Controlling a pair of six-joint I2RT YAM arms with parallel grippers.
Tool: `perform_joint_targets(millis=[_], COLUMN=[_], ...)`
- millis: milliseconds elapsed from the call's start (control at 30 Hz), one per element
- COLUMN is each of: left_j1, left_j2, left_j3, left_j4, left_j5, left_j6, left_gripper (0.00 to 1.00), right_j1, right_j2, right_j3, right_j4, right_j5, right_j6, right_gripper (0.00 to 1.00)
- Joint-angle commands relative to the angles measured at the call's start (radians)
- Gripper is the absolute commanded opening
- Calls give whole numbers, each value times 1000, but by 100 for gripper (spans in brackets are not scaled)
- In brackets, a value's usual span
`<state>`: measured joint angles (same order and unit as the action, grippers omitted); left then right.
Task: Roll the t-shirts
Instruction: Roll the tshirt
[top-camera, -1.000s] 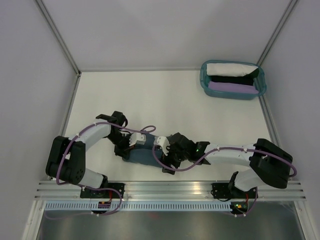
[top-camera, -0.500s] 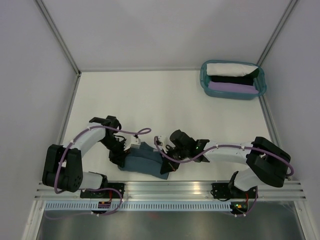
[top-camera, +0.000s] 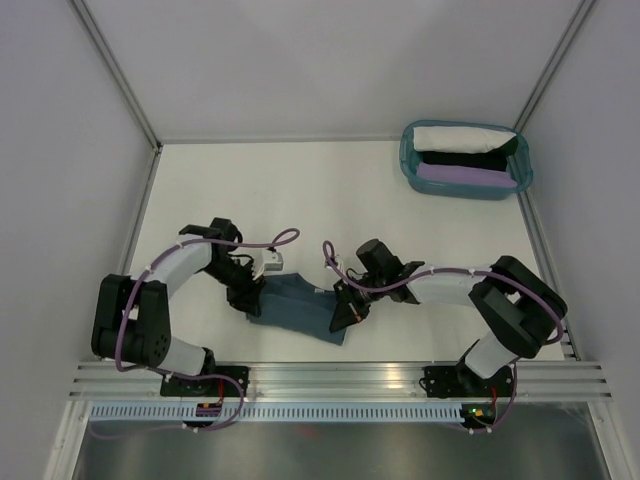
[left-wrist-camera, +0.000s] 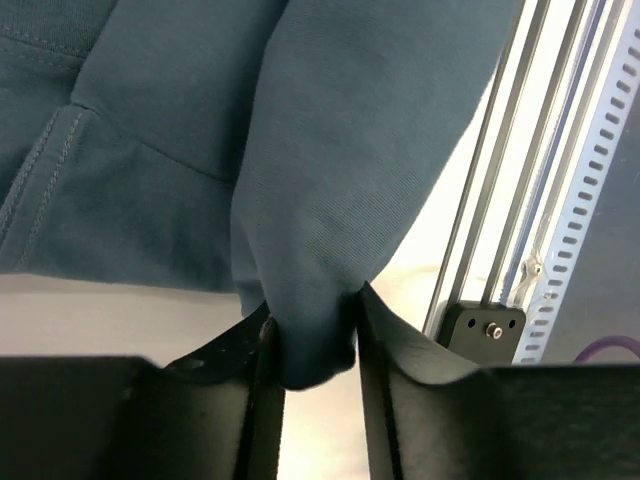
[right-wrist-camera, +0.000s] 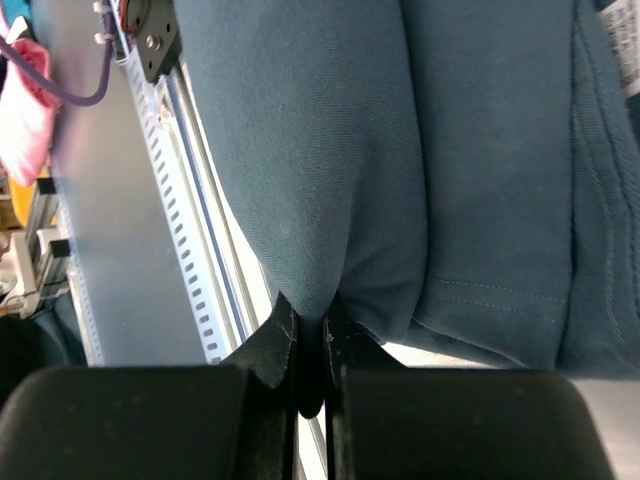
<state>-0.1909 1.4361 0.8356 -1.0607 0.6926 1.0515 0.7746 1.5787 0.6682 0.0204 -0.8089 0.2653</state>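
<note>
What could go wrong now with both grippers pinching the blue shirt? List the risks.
1. The left gripper and right gripper each pinch only a small fold of the t-shirt; either could slip free when pulled.
2. The fabric lies near the aluminium rail and might snag there.

T-shirt (left-wrist-camera: 330, 200): matt, finely knit cloth with stitched seams, soft and creased. Fingers (left-wrist-camera: 400, 400): smooth, matt black plastic. Rail (top-camera: 340, 378): bare silvery metal; basket (top-camera: 405, 155): glossy plastic; table (top-camera: 330, 200): smooth, matt white.
</note>
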Motion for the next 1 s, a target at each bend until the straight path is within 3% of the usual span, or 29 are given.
perform_joint_targets(millis=[0, 67, 200, 333, 400, 467, 500, 533, 633, 800, 833, 967], left_j1=[2, 4, 15, 15, 13, 13, 13, 13, 13, 13, 13, 13], left_j2=[46, 52, 50, 90, 102, 101, 90, 86, 63, 66, 66, 44], left_j3=[25, 37, 49, 60, 66, 68, 68, 65, 59, 54, 54, 51], left_j4=[64, 80, 117, 156, 157, 157, 157, 156, 157, 156, 157, 156], left_j5=[74, 68, 33, 7, 5, 7, 7, 8, 13, 12, 7, -30], left_j6=[-82, -100, -157, -215, -225, -228, -229, -231, -231, -255, -258, -277], left_gripper=[24, 16, 10, 2, 2, 2, 2, 2, 2, 5, 7, 12], right_j1=[-21, -46, -100, -135, -136, -136, -138, -136, -135, -92, -83, -63], right_j2=[35, 44, 23, 56, 58, -6, -38, -74, -215, -247, -234, -184], right_j3=[25, 37, 42, 50, 67, 51, 38, 18, -114, -271, -275, -300], right_j4=[61, 26, -66, -82, -103, -108, -100, -85, 80, 439, 440, 564], right_j5=[-111, -137, -112, 86, 144, 216, 243, 261, 297, 361, 378, 395], right_j6=[-34, -58, -97, -81, -69, -66, -66, -70, -23, 184, 201, 294], right_gripper=[2, 2, 3, 32, 35, 44, 53, 54, 59, 56, 54, 37])
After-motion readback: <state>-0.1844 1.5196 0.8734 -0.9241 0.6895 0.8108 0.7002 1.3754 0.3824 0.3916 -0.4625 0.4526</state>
